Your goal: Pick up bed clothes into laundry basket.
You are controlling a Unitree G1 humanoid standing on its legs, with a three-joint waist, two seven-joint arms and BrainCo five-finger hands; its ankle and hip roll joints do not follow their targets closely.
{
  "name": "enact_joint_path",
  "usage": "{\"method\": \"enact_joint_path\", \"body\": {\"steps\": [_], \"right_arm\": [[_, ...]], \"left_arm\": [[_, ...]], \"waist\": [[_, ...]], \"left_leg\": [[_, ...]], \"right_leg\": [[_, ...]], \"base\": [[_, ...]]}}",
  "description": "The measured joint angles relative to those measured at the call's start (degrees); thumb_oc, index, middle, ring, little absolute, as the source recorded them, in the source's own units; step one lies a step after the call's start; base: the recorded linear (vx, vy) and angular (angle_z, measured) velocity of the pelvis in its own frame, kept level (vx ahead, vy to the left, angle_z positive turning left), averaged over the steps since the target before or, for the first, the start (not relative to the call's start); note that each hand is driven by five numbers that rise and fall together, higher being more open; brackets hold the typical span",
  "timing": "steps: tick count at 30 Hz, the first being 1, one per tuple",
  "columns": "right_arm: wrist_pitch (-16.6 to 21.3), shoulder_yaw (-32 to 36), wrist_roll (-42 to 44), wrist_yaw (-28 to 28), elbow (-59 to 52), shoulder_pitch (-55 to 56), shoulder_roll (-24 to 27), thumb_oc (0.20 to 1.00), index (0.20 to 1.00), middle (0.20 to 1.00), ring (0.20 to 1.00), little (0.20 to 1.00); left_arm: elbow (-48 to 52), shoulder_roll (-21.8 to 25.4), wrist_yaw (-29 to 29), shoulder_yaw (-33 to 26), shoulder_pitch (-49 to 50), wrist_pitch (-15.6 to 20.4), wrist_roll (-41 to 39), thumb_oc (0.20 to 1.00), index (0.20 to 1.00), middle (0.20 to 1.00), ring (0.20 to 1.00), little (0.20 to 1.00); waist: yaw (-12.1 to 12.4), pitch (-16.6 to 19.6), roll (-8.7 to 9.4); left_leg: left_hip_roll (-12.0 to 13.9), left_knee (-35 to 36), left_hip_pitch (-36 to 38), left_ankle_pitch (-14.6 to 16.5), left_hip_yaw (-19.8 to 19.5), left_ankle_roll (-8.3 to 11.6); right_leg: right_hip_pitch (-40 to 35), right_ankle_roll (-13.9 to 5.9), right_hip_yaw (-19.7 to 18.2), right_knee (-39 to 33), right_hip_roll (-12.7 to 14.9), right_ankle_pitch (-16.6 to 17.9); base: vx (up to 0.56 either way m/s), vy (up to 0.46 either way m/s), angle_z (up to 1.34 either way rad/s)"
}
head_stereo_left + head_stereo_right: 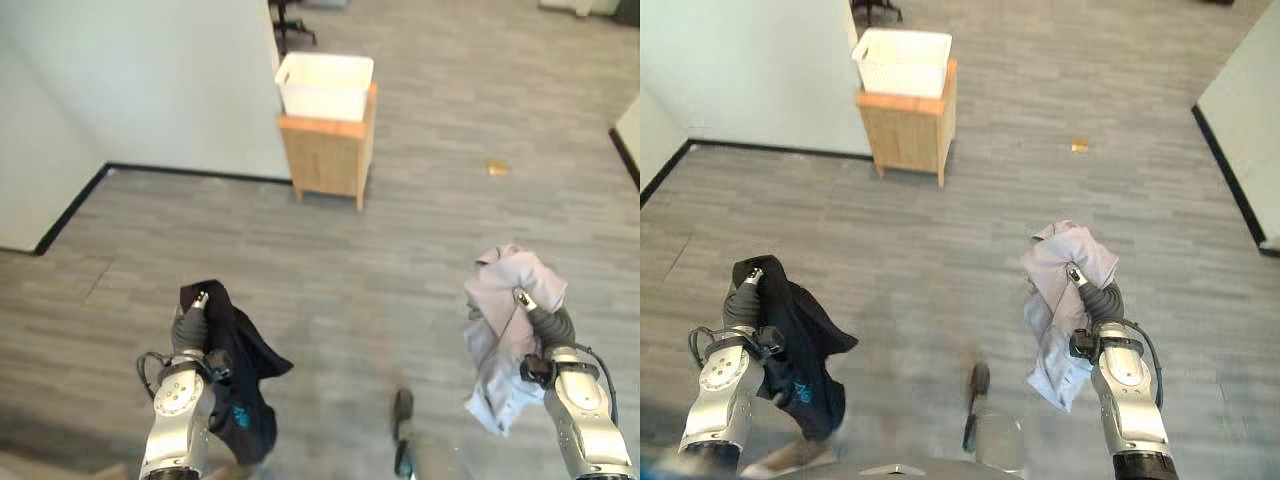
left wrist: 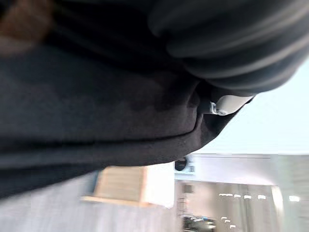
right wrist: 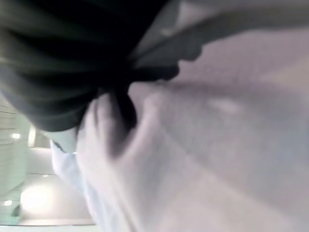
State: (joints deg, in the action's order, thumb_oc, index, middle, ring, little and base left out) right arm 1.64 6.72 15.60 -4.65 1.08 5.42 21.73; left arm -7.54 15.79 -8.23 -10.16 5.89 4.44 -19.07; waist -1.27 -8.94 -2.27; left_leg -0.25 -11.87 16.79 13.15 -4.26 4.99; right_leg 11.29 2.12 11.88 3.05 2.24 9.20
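A black garment (image 1: 243,385) hangs from my left hand (image 1: 192,325), whose fingers are curled into the cloth at lower left. A pale lilac garment (image 1: 505,330) drapes over and hangs from my right hand (image 1: 545,322) at lower right. Up close, the dark cloth (image 2: 96,106) wraps my left hand and the pale cloth (image 3: 217,145) wraps my right hand. The white laundry basket (image 1: 324,84) sits on a small wooden cabinet (image 1: 330,152) well ahead of both hands, beside the wall.
A white wall (image 1: 140,80) with a dark skirting runs along the left. A small tan scrap (image 1: 497,167) lies on the grey plank floor (image 1: 400,240) far right. Another wall edge (image 1: 1240,110) stands at the right.
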Motion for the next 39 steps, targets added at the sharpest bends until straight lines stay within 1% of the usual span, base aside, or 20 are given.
{"method": "enact_joint_path", "body": {"steps": [1,2,3,5,8,11,13,15,18,19,22,23,25,29,30,31,35,36,37,39], "right_arm": [[-0.2,-0.3,0.1,0.2,1.3,-0.3,1.2,0.2,0.2,0.2,0.2,0.2],[-0.5,-1.1,0.2,0.4,1.8,-0.5,1.6,0.2,0.2,0.2,0.2,0.2],[-0.7,-1.1,0.2,1.4,1.9,-0.5,1.3,0.2,0.2,0.2,0.2,0.2],[-0.1,-2.4,0.7,1.6,1.1,-0.8,1.0,0.2,0.2,0.2,0.2,0.2],[0.2,-2.3,0.8,1.5,0.3,-2.5,0.7,0.2,0.2,0.2,0.2,0.2],[0.2,-2.7,1.3,1.6,-0.2,-2.3,0.2,0.2,0.2,0.2,0.2,0.2],[0.4,-2.9,1.2,1.5,-0.7,-1.0,0.8,0.2,0.2,0.2,0.2,0.2],[-0.2,-3.6,1.1,1.7,-0.2,0.4,1.7,0.2,0.2,0.2,0.2,0.2],[-0.4,-5.6,0.6,2.6,-1.0,1.5,1.1,0.2,0.2,0.2,0.2,0.2],[-0.3,-5.3,0.6,2.7,-2.1,1.0,0.8,0.2,0.2,0.2,0.2,0.2],[-0.5,-6.1,0.5,3.8,-2.6,-1.3,-0.3,0.2,0.2,0.2,0.2,0.2],[-0.5,-8.1,0.1,4.5,-2.6,-4.4,-0.5,0.2,0.2,0.2,0.2,0.2],[-0.5,-9.9,0.1,4.5,-2.8,-6.2,-2.5,0.2,0.2,0.2,0.2,0.2],[0.0,-11.7,0.0,5.0,-3.9,-7.4,-3.7,0.2,0.2,0.2,0.2,0.2],[0.1,-11.7,0.0,5.0,-3.8,-7.1,-3.7,0.2,0.2,0.2,0.2,0.2],[-0.4,-11.7,0.0,5.1,-3.7,-6.4,-3.1,0.2,0.2,0.2,0.2,0.2],[-1.0,-11.6,0.0,5.2,-2.8,-5.5,-1.2,0.2,0.2,0.2,0.2,0.2],[-1.0,-11.7,0.1,5.2,-2.3,-3.9,-0.6,0.2,0.2,0.2,0.2,0.2],[-1.0,-11.6,0.1,5.2,-2.3,-3.2,-0.7,0.2,0.2,0.2,0.2,0.2],[-1.1,-11.5,0.1,5.1,-1.8,-2.7,-1.0,0.2,0.2,0.2,0.2,0.2]], "left_arm": [[0.2,-0.2,0.4,2.0,-1.2,0.0,-0.1,0.2,0.2,0.2,0.2,0.2],[0.7,-0.1,0.8,2.1,-2.1,0.0,-0.2,0.2,0.2,0.2,0.2,0.2],[0.7,0.3,0.9,2.0,-2.7,0.0,-0.2,0.2,0.2,0.2,0.2,0.2],[2.9,3.2,1.3,2.0,-2.3,0.0,-0.6,0.2,0.2,0.2,0.2,0.2],[4.3,3.9,1.2,1.9,-2.3,0.0,-1.1,0.2,0.2,0.2,0.2,0.2],[4.3,3.8,1.2,3.1,-2.1,0.0,-1.1,0.2,0.2,0.2,0.2,0.2],[3.7,4.0,1.5,3.8,-3.5,0.1,-1.1,0.2,0.2,0.2,0.2,0.2],[3.2,3.2,1.4,3.8,-2.9,0.0,-1.1,0.2,0.2,0.2,0.2,0.2],[2.1,3.4,1.0,3.0,-3.3,-0.1,-1.0,0.2,0.2,0.2,0.2,0.2],[2.0,3.8,1.2,3.2,-4.3,-0.3,-0.9,0.2,0.2,0.2,0.2,0.2],[2.0,3.9,1.0,3.0,-5.5,-0.5,-0.9,0.2,0.2,0.2,0.2,0.2],[1.9,4.2,0.9,2.9,-6.4,-0.5,-0.9,0.2,0.2,0.2,0.2,0.2],[2.0,4.6,0.7,3.0,-6.6,-0.5,-0.9,0.2,0.2,0.2,0.2,0.2],[2.1,4.7,0.3,3.0,-6.0,-0.5,-0.9,0.2,0.2,0.2,0.2,0.2],[2.1,4.8,0.3,3.1,-6.0,-0.5,-0.9,0.2,0.2,0.2,0.2,0.2],[2.1,4.6,-0.1,3.2,-5.8,-0.6,-0.9,0.2,0.2,0.2,0.2,0.2],[2.2,4.6,0.0,2.4,-6.0,-0.7,-0.9,0.2,0.2,0.2,0.2,0.2],[1.9,4.6,0.0,2.0,-4.8,-0.1,-0.9,0.2,0.2,0.2,0.2,0.2],[1.8,5.2,-0.1,1.7,-4.4,-0.1,-0.9,0.2,0.2,0.2,0.2,0.2],[0.8,6.1,-0.1,2.0,-4.2,-0.1,-0.8,0.2,0.2,0.2,0.2,0.2]], "waist": [[-0.2,-0.4,-0.21],[-0.1,-0.8,0.47],[0.8,-1.3,1.13],[2.5,-3.2,6.22],[5.4,-4.9,6.98],[5.6,-5.6,4.91],[6.3,-4.8,2.65],[6.4,-4.3,1.47],[6.5,-4.0,5.53],[6.2,-4.0,5.78],[7.9,-4.1,5.28],[9.1,-4.0,5.25],[10.0,-3.9,4.78],[8.9,-3.7,3.91],[8.3,-3.8,3.58],[7.6,-4.7,1.06],[5.9,-5.4,-0.73],[5.7,-4.8,-0.3],[5.5,-4.5,0.97],[4.9,-3.4,4.28]], "left_leg": [[0.3,-18.0,-8.2,-3.8,1.1,0.55],[1.4,-30.0,-13.0,-8.8,1.9,-0.34],[3.1,-39.8,-17.8,-9.2,3.1,-0.33],[3.0,-45.8,-27.9,-9.4,4.1,-1.27],[5.7,-41.0,-36.7,-9.2,5.1,-0.96],[9.0,-20.2,-40.2,-11.7,8.7,-1.99],[6.6,3.9,-39.1,-12.7,8.5,-2.07],[4.6,12.7,-35.3,-13.4,8.2,-3.56],[1.3,9.1,-33.7,-19.3,13.0,-4.44],[1.1,5.7,-33.1,-23.5,14.4,-7.77],[1.0,4.6,-30.1,-19.3,14.5,-9.08],[0.8,2.3,-28.3,-16.2,15.0,-8.64],[1.2,3.0,-24.2,-15.2,16.0,-9.02],[-1.6,8.7,-15.7,-11.7,16.7,-12.17],[-2.4,10.5,-13.9,-10.8,15.3,-11.82],[-2.2,12.8,-11.4,-11.4,14.0,-11.2],[-1.4,13.1,-8.8,-10.7,12.5,-9.83],[0.0,13.7,-6.6,-8.3,9.4,-6.8],[0.2,14.0,-5.7,-8.1,8.5,-6.69],[-0.2,14.9,-4.0,-7.4,5.5,-5.57]], "right_leg": [[-1.4,1.15,1.3,3.9,-0.5,-6.3],[-2.7,1.83,1.5,4.7,-0.3,-7.4],[-5.3,1.73,1.1,4.7,-1.2,-8.1],[-12.3,4.66,-2.0,2.1,-0.2,-13.7],[-17.5,2.08,-3.0,-0.7,-0.4,-14.9],[-23.8,-0.5,-1.2,-3.0,-1.2,-16.2],[-29.3,-3.84,-1.3,-7.3,-1.2,-19.3],[-33.3,-6.19,-1.8,-7.5,-0.8,-20.7],[-36.2,-7.36,-1.5,-5.8,3.8,-20.7],[-36.1,-8.27,-0.9,-1.3,5.2,-19.8],[-35.3,-8.6,-1.1,-4.4,6.7,-20.6],[-32.4,-9.85,-0.8,-1.2,7.5,-13.5],[-27.4,-10.98,-1.5,13.1,9.5,-12.3],[-16.1,-11.58,-3.1,40.3,14.3,4.1],[-13.3,-11.29,-3.5,45.3,15.2,0.8],[-5.4,-8.61,-1.8,47.5,15.7,-13.3],[1.7,-8.43,4.2,28.3,15.8,-15.3],[0.8,-10.2,0.3,12.4,10.9,-14.4],[0.3,-9.85,-3.0,4.9,8.9,-13.1],[1.1,-9.48,-9.2,1.3,6.7,-7.7]], "base": [[0.43,-0.437,0.49],[0.43,-0.46,0.27],[0.39,-0.353,-0.05],[0.4,-0.238,0.03],[0.4,-0.082,-0.29],[0.6,0.073,-0.1],[0.55,0.067,-0.27],[0.42,0.065,-0.23],[0.41,0.101,-0.03],[0.43,0.161,0.24],[0.43,0.247,-0.18],[0.27,0.277,-0.29],[0.26,0.355,-0.23],[0.32,0.269,0.16],[0.34,0.077,0.49],[0.3,-0.011,0.49],[0.32,-0.148,0.61],[0.3,-0.15,0.81],[0.25,-0.139,0.84],[0.23,-0.142,1.0]]}}
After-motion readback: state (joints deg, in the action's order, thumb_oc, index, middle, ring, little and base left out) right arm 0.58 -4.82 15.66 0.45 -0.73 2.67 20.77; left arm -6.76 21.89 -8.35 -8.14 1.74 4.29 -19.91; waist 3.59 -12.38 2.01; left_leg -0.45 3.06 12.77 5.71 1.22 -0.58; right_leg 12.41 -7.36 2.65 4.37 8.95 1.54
